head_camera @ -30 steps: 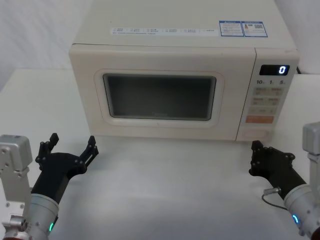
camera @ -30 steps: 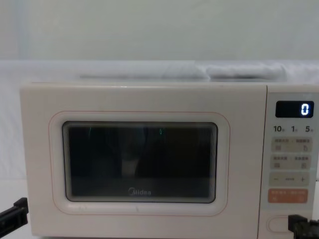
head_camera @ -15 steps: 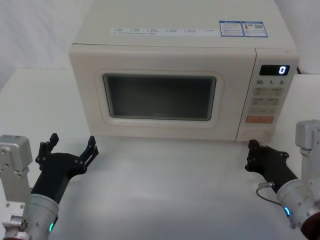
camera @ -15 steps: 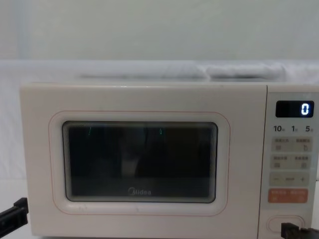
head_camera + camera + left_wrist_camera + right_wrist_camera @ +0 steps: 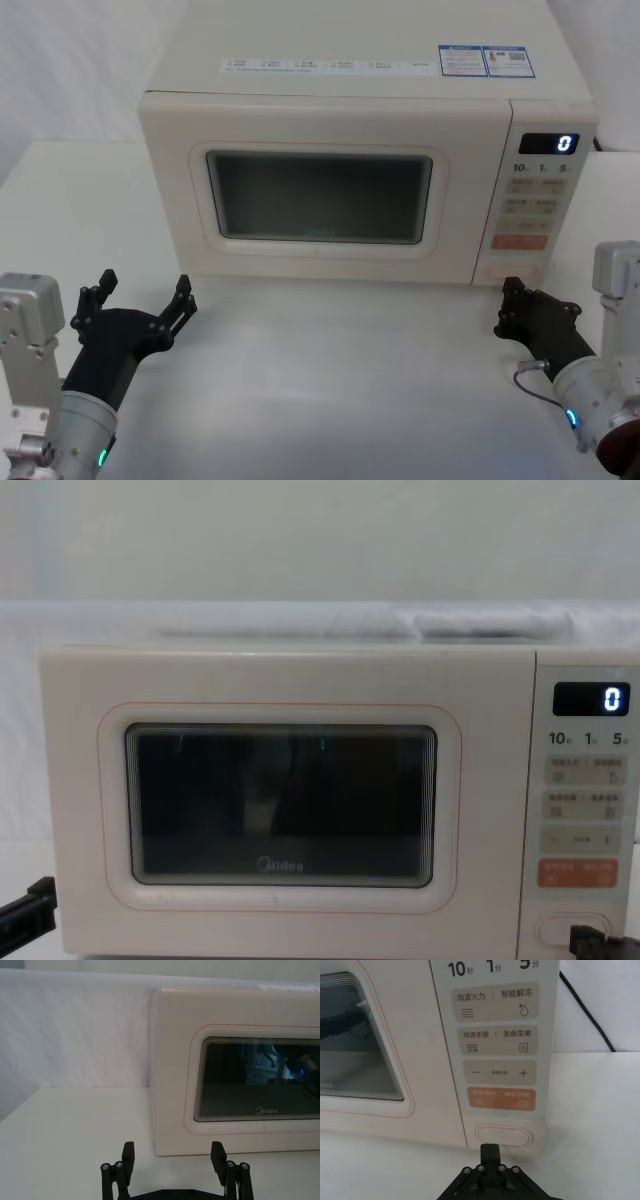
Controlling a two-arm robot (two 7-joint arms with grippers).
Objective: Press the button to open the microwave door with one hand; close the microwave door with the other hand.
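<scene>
Cream and shut, the microwave door point(image 5: 320, 195) waited while the right gripper point(image 5: 490, 1152), pinched narrow to poke, pointed at the button point(image 5: 503, 1136) just ahead, and the left gripper point(image 5: 140, 297) rested wide open nearby.

Light: bright, even, you get soft shadows only.
Glare: faint reflections in microwave door point(image 5: 260, 1080) glass.
Focus: chest view slightly soft.
</scene>
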